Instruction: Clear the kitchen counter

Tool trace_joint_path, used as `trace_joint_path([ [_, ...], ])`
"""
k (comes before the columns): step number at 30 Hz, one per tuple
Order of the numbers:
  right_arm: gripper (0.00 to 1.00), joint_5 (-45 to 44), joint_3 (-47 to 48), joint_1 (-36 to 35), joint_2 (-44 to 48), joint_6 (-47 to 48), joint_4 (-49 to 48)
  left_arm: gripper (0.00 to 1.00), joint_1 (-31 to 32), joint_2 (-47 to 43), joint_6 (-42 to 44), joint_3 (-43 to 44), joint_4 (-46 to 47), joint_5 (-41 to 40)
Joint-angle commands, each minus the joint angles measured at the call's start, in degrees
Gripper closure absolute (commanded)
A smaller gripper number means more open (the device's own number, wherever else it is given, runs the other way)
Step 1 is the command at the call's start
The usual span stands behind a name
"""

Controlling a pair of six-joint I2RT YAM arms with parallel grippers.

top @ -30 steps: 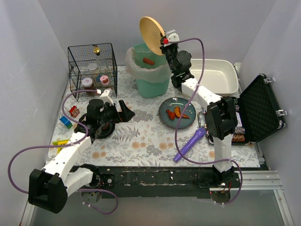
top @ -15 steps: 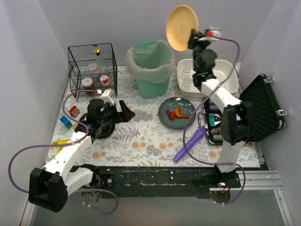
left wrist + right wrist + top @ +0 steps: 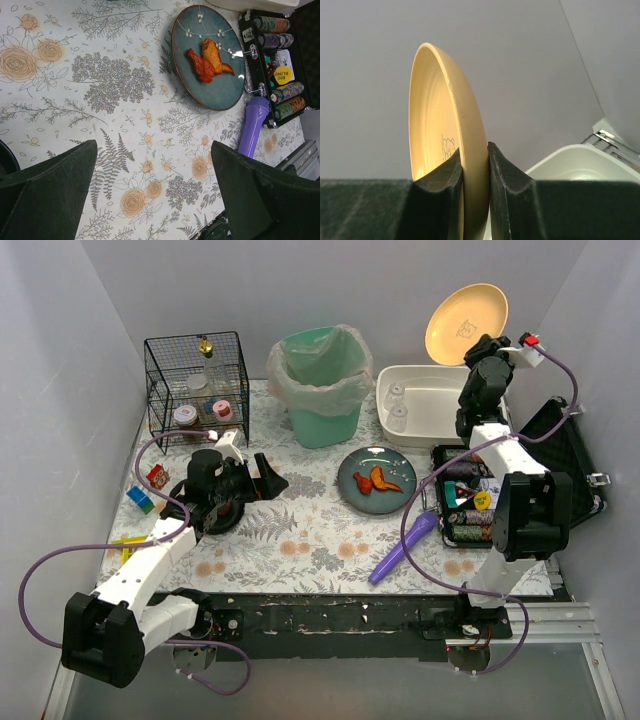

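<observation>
Toys [image 3: 140, 502]: small coloured blocks far left of the bin [image 3: 320, 390], at the left edge of the table [image 3: 300, 540]; not yet cleared.
Cage [image 3: 195, 385]: wire, with jars inside, just left of the bin.
Left gripper [image 3: 154, 146]: left of the bin and nearer the arms, some way over the cloth. Its jaws are wide with nothing between them. A black round thing [image 3: 215, 512] lies under the arm; I cannot tell what it is.
Bin: green, lined with a bag, at the back; its contents do not show.
Teal plate [image 3: 377, 480]: right of the bin and nearer, with two orange-red bits of food on it.
Torch [image 3: 405, 548]: purple, right of the bin, nearer than the teal plate.
Basin [image 3: 435, 400]: white, just right of the bin, with two small white things at its left end.
Right gripper [image 3: 476, 160]: high up, right of the bin, over the basin's far end. Its jaws are narrow, pinched on the rim of the yellow plate [image 3: 466, 323], which stands on edge.
Case [image 3: 582, 465]: black and open, far right of the bin, with chips in rows.
Progress: early, I judge. One plate is lifted off; the toys, teal plate, food and torch remain.
Table to jaws: some way beneath the left jaws, well below the right jaws.
</observation>
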State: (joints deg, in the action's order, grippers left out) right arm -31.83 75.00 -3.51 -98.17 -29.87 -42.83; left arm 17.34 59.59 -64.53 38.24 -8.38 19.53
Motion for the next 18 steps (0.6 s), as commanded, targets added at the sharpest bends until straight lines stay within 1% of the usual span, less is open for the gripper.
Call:
trace_joint_path([
  [1,0.99,-5.5,-1.2,0.4,-1.5,-2.4,-1.3,0.02,-0.4,-0.3,0.6,-0.1,0.8,0.5],
  [5,0.99,-5.8,-3.1,1.4,-3.6,-7.1,0.0,0.02,-0.4,0.0,0.6,-0.1,0.8,0.8],
  [11,0.99,-3.9,-6.2,2.9,-6.9,-14.0,2.3,0.02,-0.4,0.3,0.5,0.1,0.8,0.9],
  [12,0.99,-3.5,-6.5,4.5,-7.6,-14.7,2.7,0.02,-0.3,0.3,0.5,0.0,0.8,0.9],
  [18,0.99,-0.5,-7.2,6.6,-11.2,-16.4,4.3,0.02,-0.3,0.8,0.5,0.1,0.9,1.0],
])
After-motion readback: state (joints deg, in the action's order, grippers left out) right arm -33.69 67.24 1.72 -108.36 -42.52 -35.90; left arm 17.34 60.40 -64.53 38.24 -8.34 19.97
